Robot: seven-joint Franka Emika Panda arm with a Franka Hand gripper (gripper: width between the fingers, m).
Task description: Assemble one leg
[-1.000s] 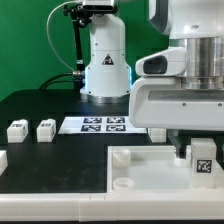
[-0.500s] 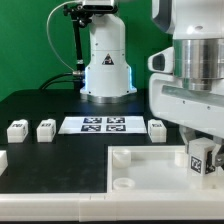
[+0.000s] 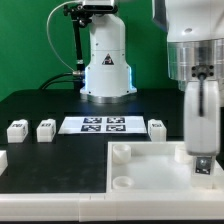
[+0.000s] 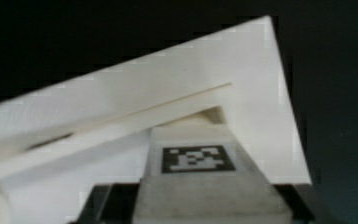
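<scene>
Tray-like white piece (image 3: 150, 172), large and flat with round corner sockets, at the near edge of the black table (image 3: 40, 108), reaching the table's near corner on the exterior view's right; two sockets visible along its side toward the exterior view's left, one nearer, one farther.

Gripper (image 3: 201, 160) above the tray's near corner on the exterior view's right; long pale fingers (image 3: 198, 115) hanging upright; the wrist view shows them pinching a leg (image 4: 194, 165), a white block with a black-and-white marker tag on its face, its end directed at a corner of the tray (image 4: 176, 95); dark finger pads lie against both sides of the block; in the exterior view the held leg is mostly hidden behind the fingers, only a dark patch showing at their tip; whether the leg touches the tray cannot be told.

Small white part (image 3: 2, 160) at the table's edge on the exterior view's left, cut off by the frame; kind not clear.

Loose legs, three, in a row across the middle of the table: first (image 3: 16, 129) toward the exterior view's left; second (image 3: 45, 128) just beside it; third (image 3: 157, 128) well apart, just beside the marker board's end on the exterior view's right; each lying flat, tag on top.

Marker board (image 3: 104, 124), flat, between the second and third legs.

Robot base (image 3: 106, 62), white, at the far edge of the table.
</scene>
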